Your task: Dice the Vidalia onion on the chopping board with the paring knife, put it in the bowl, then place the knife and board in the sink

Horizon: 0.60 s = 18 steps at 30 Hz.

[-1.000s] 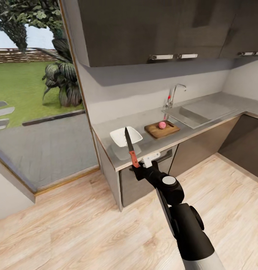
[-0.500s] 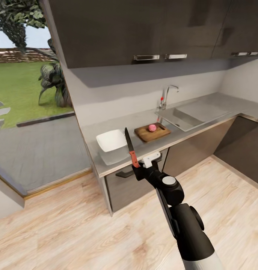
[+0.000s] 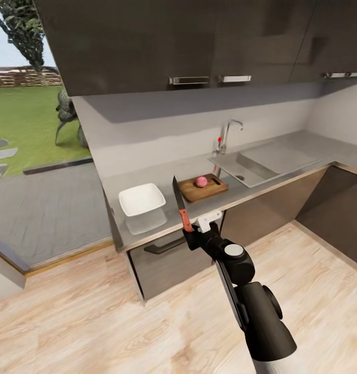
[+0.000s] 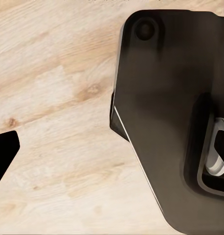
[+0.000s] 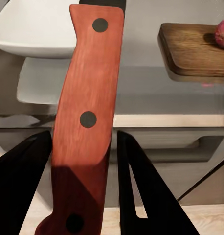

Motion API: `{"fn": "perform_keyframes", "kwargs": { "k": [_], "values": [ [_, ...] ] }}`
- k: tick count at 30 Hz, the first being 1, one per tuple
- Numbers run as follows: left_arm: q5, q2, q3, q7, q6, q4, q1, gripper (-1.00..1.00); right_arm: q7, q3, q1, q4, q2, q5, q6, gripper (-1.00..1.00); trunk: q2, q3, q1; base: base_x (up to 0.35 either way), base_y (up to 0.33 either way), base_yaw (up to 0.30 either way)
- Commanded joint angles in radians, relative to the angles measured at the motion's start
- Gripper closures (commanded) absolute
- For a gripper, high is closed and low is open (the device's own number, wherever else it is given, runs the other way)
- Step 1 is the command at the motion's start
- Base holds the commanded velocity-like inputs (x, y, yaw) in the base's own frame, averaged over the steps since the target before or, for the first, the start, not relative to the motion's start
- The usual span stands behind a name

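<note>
Since the earlier frames the camera has swung; the fixed counter items have slid left in view, while the arm keeps its pose. One countertop (image 3: pixel 162 174) carries one sink (image 3: pixel 261 165), one bowl (image 3: pixel 142 199), one chopping board (image 3: pixel 203 187) and one Vidalia onion (image 3: pixel 201 181). The onion rests on the board, so removal from the sink is complete. The right gripper (image 3: pixel 191 232) is clamped on the red handle of the one paring knife (image 3: pixel 179 205), blade up, short of the counter. The left gripper is empty. Remaining: dicing, transfer to the bowl, knife and board into the sink.
</note>
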Motion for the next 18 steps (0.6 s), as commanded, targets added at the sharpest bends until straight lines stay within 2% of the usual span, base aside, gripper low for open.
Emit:
{"fn": "perform_keyframes", "kwargs": {
  "k": [1,18],
  "values": [
    [0.006,0.000,-0.002,0.001,-0.001,-0.002,0.001,-1.00,0.007,0.000,-0.001,-0.001,0.000,0.010,0.004,1.00,-0.002,-0.002,0.001,0.131,-0.284,0.115],
    [0.005,0.000,-0.002,0.001,-0.002,-0.002,0.001,-1.00,0.007,0.000,-0.001,-0.001,0.000,0.010,0.004,1.00,-0.002,-0.002,0.001,0.131,-0.284,0.145]
  ]
}}
